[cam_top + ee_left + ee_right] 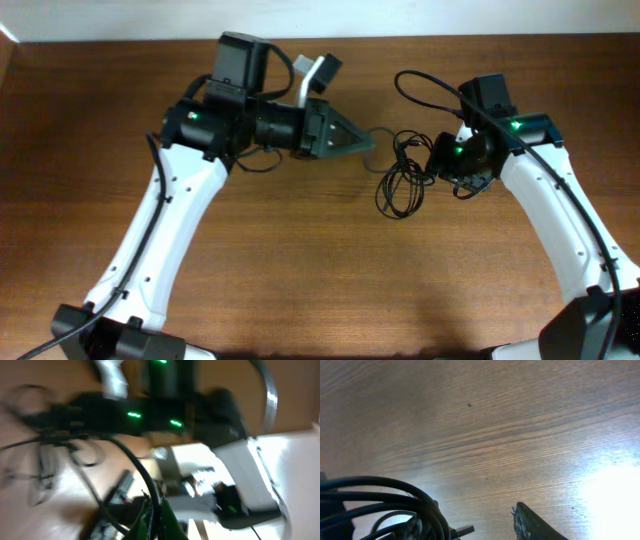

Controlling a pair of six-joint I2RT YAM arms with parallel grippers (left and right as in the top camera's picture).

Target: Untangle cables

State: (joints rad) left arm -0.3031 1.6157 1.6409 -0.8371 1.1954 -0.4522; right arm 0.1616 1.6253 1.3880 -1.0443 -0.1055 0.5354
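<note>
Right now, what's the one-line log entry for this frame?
cables: one tangled bunch held above table | left gripper: beside bunch's left edge, holding a strand | right gripper: over bunch's right edge, part open

Over the brown, wood-grained worktop (320, 270) hangs one loose tangle of thin black cables (403, 178), in loops towards three o'clock from its middle.

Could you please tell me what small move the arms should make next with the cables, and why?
Probably ease the left gripper leftward, away from the right gripper. The cables hang bunched in loops between them, and one strand runs to the left gripper's tip, so a gentle pull might open the loops. The left gripper holds that strand, while the right gripper is part open.
</note>
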